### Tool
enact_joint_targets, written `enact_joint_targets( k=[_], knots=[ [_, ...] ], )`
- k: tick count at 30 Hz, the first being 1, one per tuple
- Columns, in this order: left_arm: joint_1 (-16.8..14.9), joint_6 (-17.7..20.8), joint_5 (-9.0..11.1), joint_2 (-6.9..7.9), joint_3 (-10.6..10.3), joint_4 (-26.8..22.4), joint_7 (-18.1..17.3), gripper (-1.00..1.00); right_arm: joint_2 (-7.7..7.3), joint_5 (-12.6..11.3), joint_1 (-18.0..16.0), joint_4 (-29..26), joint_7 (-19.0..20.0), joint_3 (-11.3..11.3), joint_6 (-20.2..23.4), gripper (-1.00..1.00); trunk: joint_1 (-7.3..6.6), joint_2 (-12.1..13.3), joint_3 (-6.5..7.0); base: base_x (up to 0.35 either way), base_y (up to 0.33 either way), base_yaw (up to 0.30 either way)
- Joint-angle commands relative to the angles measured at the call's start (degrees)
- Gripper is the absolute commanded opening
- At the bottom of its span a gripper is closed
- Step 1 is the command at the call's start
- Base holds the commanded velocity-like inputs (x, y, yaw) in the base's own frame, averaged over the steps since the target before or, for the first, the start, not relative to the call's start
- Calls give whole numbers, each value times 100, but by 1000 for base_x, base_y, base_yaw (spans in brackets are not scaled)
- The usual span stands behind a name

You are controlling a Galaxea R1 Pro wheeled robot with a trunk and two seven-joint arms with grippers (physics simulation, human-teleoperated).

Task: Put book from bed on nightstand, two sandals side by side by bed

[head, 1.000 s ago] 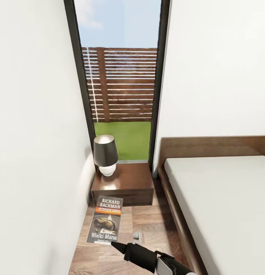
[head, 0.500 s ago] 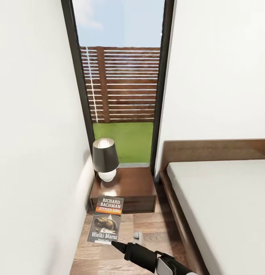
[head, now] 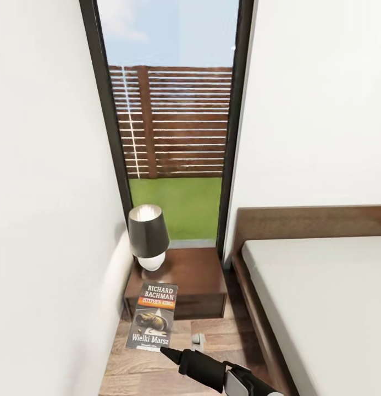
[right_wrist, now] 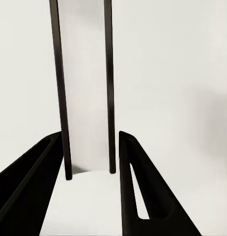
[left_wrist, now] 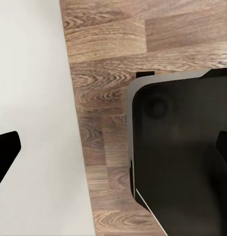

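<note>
Head view: the right end effector (head: 164, 352) carries the book (head: 153, 317) upright by its lower edge, in the narrow aisle between the white wall and the bed (head: 322, 308). The carry-to-nightstand step looks to be in hand. The nightstand (head: 185, 275) lies just ahead, beneath the tall window. A black-shaded lamp (head: 148, 235) occupies its left-rear corner, so the book should go on the bare front or right part. The left end effector looks open.
</note>
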Motion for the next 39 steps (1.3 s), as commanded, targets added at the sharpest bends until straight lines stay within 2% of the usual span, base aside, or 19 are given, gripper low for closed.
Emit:
enact_joint_targets(
  k=[1,6,27,32,35,37,39],
  knots=[
    [-4,-15,44,2,-50,-1,22,100,0,-65,-5,2,-8,14,42,-100,6,-12,-12,264,-4,0],
    [-4,-14,44,8,-44,-1,22,100,-3,-71,-6,2,-182,13,42,-100,6,-12,-12,249,-2,0],
    [-4,-14,44,10,-48,-1,22,100,-30,-84,-6,-10,-341,-41,84,-100,6,-12,-12,165,0,0],
    [-4,-14,44,16,-49,-1,22,100,-37,-82,-7,-13,-369,-200,109,-100,6,-12,-12,126,0,0],
    [-4,-14,44,17,-49,-1,22,100,-44,-73,-7,-10,-382,-434,132,-100,6,-12,-12,123,0,0],
    [-4,-14,44,18,-49,-1,22,100,-45,-70,-7,-10,-385,-515,160,-100,6,-12,-12,122,0,0],
    [-4,-14,44,14,-49,-1,22,100,-53,-68,-7,-13,-388,-710,361,-100,6,-12,-12,120,0,0]
  ],
)
